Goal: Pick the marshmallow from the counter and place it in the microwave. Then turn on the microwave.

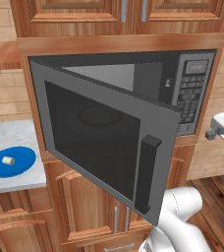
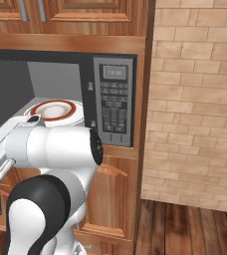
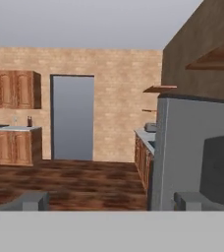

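The gripper (image 3: 111, 201) stands with its jaws wide apart and nothing between them, beside the swung-open door of the microwave (image 1: 187, 88). The marshmallow (image 1: 7, 160) lies on a blue plate (image 1: 20, 165) on the counter (image 1: 11, 135), left of the microwave.

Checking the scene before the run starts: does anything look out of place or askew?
Nothing stands out. The microwave door hangs open, its white plate sitting level inside. The marshmallow rests on the blue plate on the counter, nothing spilled.
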